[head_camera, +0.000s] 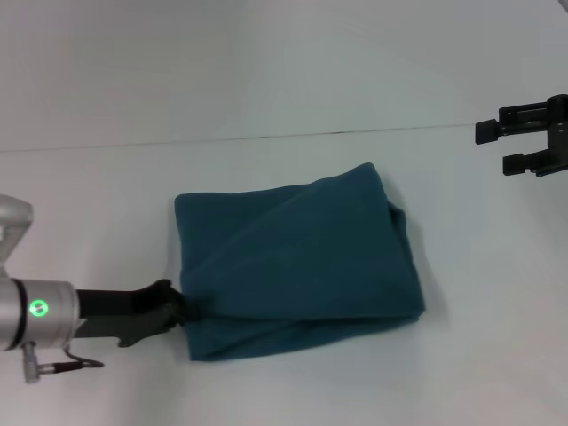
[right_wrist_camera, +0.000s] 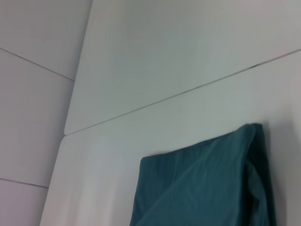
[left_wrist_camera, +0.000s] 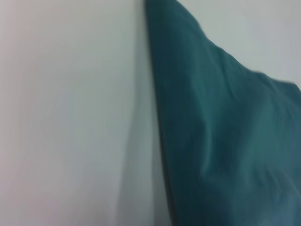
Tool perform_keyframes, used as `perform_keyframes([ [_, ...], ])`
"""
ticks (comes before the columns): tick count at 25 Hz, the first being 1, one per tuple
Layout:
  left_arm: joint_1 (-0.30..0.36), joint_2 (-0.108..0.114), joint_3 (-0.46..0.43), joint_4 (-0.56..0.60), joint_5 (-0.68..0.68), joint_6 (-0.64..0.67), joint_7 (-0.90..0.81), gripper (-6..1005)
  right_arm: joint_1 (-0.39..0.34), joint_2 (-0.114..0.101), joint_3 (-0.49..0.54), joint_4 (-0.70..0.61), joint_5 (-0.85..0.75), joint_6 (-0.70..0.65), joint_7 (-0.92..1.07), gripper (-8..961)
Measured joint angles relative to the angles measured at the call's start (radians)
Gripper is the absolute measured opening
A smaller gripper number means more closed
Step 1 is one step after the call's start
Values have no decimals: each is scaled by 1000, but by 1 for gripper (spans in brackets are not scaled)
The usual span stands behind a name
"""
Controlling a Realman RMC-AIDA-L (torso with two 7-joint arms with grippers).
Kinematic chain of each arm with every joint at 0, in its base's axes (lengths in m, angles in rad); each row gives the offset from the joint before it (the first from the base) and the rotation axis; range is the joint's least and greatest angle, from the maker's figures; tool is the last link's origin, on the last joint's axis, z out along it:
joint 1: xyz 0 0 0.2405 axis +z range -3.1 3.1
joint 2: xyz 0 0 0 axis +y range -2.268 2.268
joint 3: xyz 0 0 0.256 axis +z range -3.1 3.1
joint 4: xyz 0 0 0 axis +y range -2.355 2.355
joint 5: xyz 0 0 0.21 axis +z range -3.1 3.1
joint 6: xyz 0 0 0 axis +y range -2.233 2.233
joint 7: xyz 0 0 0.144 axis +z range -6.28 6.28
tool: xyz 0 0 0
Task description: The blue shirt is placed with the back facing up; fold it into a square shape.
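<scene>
The blue shirt point(head_camera: 302, 257) lies folded into a rough rectangle in the middle of the white table, plain teal side up, with creases running from its near left edge toward the far right corner. My left gripper point(head_camera: 182, 306) reaches in low from the left and is shut on the shirt's near left edge, where the cloth bunches at its tip. The left wrist view shows the shirt point(left_wrist_camera: 225, 141) on the right and bare table on the left. Held high at the far right, my right gripper point(head_camera: 497, 147) is open with nothing in it. Its wrist view looks down on the shirt point(right_wrist_camera: 202, 188).
The white table point(head_camera: 89, 204) has a thin seam point(head_camera: 266, 138) running across behind the shirt. In the right wrist view the table's rounded corner point(right_wrist_camera: 66, 134) shows, with pale floor beyond it.
</scene>
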Motion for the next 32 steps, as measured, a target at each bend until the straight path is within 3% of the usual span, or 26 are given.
perform_keyframes([
  [8, -6, 15, -62, 0, 35, 36, 28, 133, 1, 5, 0, 0, -1, 0, -3, 914],
  [14, -6, 24, -114, 14, 35, 137, 97, 160, -2, 6, -6, 0, -2, 0, -4, 915],
  [19, 19, 34, -220, 52, 35, 171, 148, 183, -5, 9, -8, 5, -2, -1, -16, 915],
  [22, 39, 45, -313, 65, 26, 205, 151, 280, -6, 9, -8, 13, -2, -6, -22, 915],
  [27, 60, 45, -393, 53, -40, 310, 234, 469, -6, 10, -7, 25, -1, -24, -79, 915],
  [29, 66, 45, -413, 48, -87, 400, 337, 562, 0, 20, -3, 26, 1, -70, -196, 915],
  [32, 77, 46, -434, 47, -115, 550, 539, 650, -1, 51, -7, 15, 1, -149, -422, 914],
])
